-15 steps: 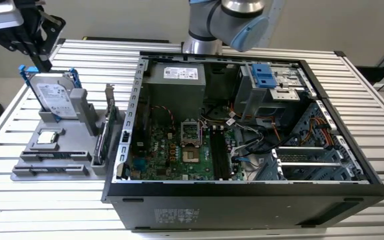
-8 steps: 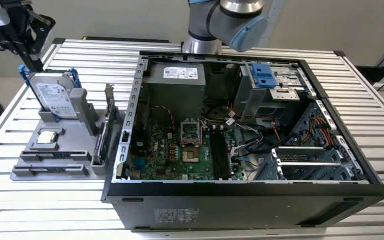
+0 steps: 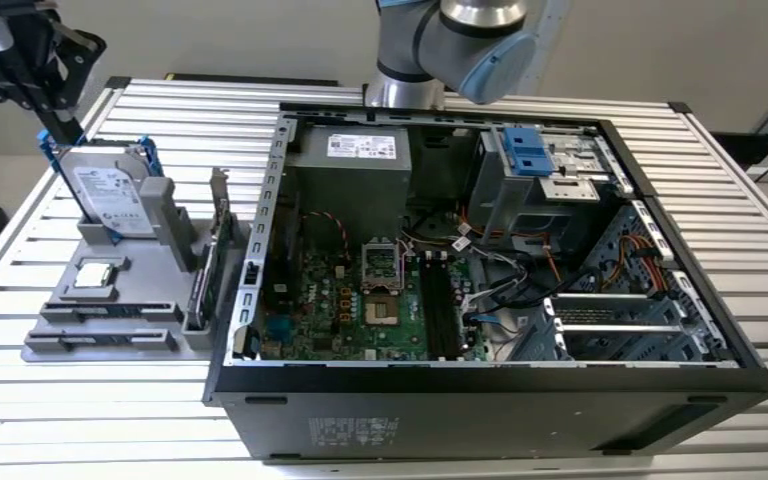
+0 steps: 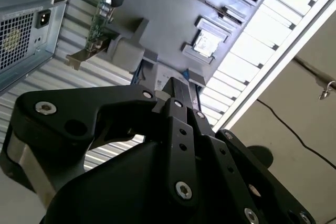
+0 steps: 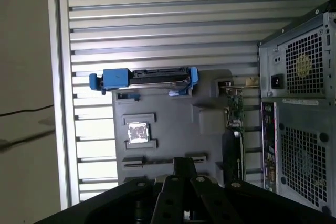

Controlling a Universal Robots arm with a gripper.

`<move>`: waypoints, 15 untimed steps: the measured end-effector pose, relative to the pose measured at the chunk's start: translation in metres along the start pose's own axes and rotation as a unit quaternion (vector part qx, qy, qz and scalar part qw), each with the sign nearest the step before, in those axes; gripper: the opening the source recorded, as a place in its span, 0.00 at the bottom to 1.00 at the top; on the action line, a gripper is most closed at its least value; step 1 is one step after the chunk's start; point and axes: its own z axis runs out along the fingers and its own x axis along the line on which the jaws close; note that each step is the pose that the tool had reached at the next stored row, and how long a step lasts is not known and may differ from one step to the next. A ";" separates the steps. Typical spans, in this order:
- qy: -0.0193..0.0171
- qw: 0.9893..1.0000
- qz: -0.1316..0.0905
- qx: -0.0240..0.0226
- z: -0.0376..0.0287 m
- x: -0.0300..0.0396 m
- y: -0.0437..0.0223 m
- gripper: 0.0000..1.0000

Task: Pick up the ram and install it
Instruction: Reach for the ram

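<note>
One step at most is under way, and nothing has been picked up yet. The black linkage tool hangs over the back of the grey moulded parts tray, just above the silver hard drive in its blue frame. In both wrist views its fingers look clenched together with nothing between them.

The ram, a long, narrow, dark circuit-board stick, lies flat in a slot near the tray's front edge, well apart from the tool. A second stick of the same kind seems to lie in the slot just in front of it, though I can't be sure that either slot is full.

As I judge it, the pick, the carry and the seating inside the open black computer case are all left to do. The long black memory slots on the green motherboard sit beside the square processor socket. They look bare, but they are too small to be certain.

- **One each:** arm, tool, tray, case and hard drive.
- **One green expansion card with a metal bracket:** it stands on edge at the tray's side nearest the case.
- **One square silver processor chip:** it lies in the tray.
- **Ram sticks:** apparently two.

Everything rests on one ribbed metal counter, with the tray on the exterior view's left and the case on its right.
</note>
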 end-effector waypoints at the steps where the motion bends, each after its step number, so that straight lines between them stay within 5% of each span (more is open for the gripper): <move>1: 0.000 1.000 0.000 0.000 0.0000 -0.0003 -0.0003 0.00; 15: 0.002 1.000 0.000 0.000 0.0001 -0.0062 -0.0077 0.00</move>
